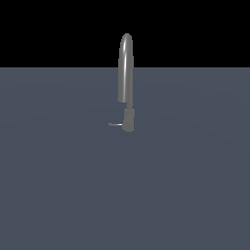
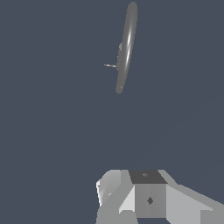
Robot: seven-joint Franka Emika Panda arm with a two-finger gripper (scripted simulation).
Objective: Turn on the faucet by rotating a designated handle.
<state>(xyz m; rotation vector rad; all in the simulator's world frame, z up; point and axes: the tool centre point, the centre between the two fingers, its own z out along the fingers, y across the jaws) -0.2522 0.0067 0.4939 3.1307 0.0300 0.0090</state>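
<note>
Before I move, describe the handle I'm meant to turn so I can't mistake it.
Find the faucet, the tall grey arched spout standing alone on the flat grey surface. Follow it down to its short, thicker base. The handle is the tiny thin lever sticking out sideways from that base toward the exterior view's left, far shorter and thinner than the spout.

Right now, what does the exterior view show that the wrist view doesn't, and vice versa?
Exterior only: the faucet side-on, with its cylindrical base clear below the arch, and no robot in frame. Wrist only: part of the end effector in the foreground, well apart from the faucet; its fingertips are out of frame. Both: the faucet, its handle sticking out sideways, and the grey floor.
</note>
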